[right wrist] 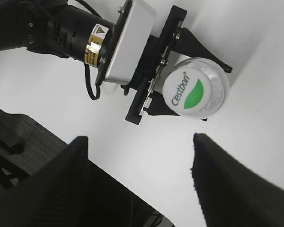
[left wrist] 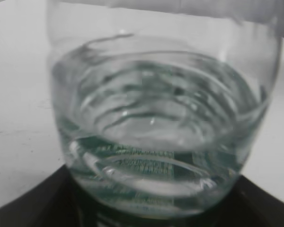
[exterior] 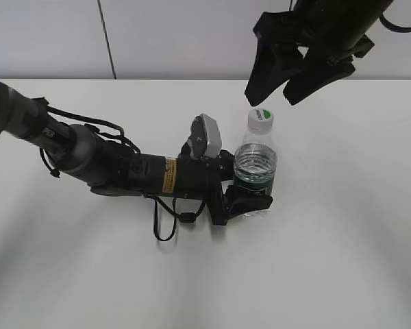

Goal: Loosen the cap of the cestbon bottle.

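The cestbon bottle (exterior: 255, 171) stands upright on the white table, clear and ribbed with a dark green label band. Its white cap (exterior: 261, 118) with a green leaf mark sits on top; the right wrist view shows the cap (right wrist: 190, 91) from above. My left gripper (exterior: 245, 197) is shut on the bottle's lower body; the left wrist view is filled by the bottle (left wrist: 161, 127). My right gripper (exterior: 270, 99) is open and empty, hanging just above and behind the cap without touching it (right wrist: 139, 142).
The white table (exterior: 342, 247) spreads all round the bottle. The left arm (exterior: 89, 154) lies across the table's left half with a loose black cable. A pale wall rises behind the table.
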`<action>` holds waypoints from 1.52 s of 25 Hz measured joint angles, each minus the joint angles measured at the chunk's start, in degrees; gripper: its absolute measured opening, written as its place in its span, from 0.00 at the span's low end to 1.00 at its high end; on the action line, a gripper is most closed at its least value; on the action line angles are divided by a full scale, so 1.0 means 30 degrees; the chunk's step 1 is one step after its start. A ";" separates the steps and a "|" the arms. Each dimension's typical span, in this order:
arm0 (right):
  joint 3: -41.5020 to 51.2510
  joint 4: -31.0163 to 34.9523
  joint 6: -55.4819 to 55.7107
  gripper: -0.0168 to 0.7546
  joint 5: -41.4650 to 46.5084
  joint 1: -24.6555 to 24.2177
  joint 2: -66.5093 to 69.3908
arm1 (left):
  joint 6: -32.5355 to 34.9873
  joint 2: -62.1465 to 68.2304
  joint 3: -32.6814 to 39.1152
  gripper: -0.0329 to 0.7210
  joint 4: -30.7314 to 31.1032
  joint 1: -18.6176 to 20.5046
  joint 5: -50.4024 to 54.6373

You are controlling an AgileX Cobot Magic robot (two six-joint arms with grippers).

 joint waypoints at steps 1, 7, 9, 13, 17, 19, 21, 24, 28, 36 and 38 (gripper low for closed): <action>-0.0014 0.0000 -0.0150 0.69 0.0016 0.0016 0.0000 | 0.0000 0.0000 0.0000 0.74 0.0000 0.0000 0.0000; -0.0014 0.0309 -0.0384 0.69 0.0037 0.0016 0.0090 | 0.0000 0.0000 0.0000 0.74 0.0000 0.0000 0.0000; -0.0014 0.0411 0.0105 0.69 0.0037 0.0016 0.0316 | 0.0000 0.0000 0.0000 0.74 0.0000 0.0000 0.0000; -0.0037 0.0364 0.1206 0.69 0.0044 0.0016 0.1307 | 0.0000 0.0000 0.0000 0.74 0.0000 0.0000 0.0000; -0.1030 -0.0095 0.2071 0.69 0.0083 0.0016 0.2037 | 0.0000 0.0000 0.0000 0.74 0.0000 0.0000 0.0000; -0.1915 -0.0248 0.2339 0.69 0.0083 0.0016 0.2081 | 0.0000 0.0000 0.0000 0.74 0.0000 0.0000 0.0000; -0.2524 -0.0271 0.2538 0.69 0.0083 0.0016 0.2101 | 0.0000 0.0000 0.0000 0.74 0.0000 0.0000 0.0000; -0.2700 -0.0311 0.2776 0.69 0.0083 0.0016 0.2482 | 0.0000 0.0000 0.0000 0.74 0.0000 0.0000 0.0022; -0.2700 -0.0697 0.3081 0.69 0.0104 0.0016 0.3442 | 0.0000 0.0000 0.0000 0.74 0.0053 0.0000 0.0022; -0.2651 -0.1134 0.3230 0.69 0.0104 0.0016 0.3625 | 0.0000 -0.0017 0.0000 0.74 0.0053 0.0000 0.0035; -0.2330 -0.1134 0.3246 0.69 0.0085 0.0016 0.3625 | 0.0000 -0.0017 0.0000 0.74 0.0060 0.0000 0.0060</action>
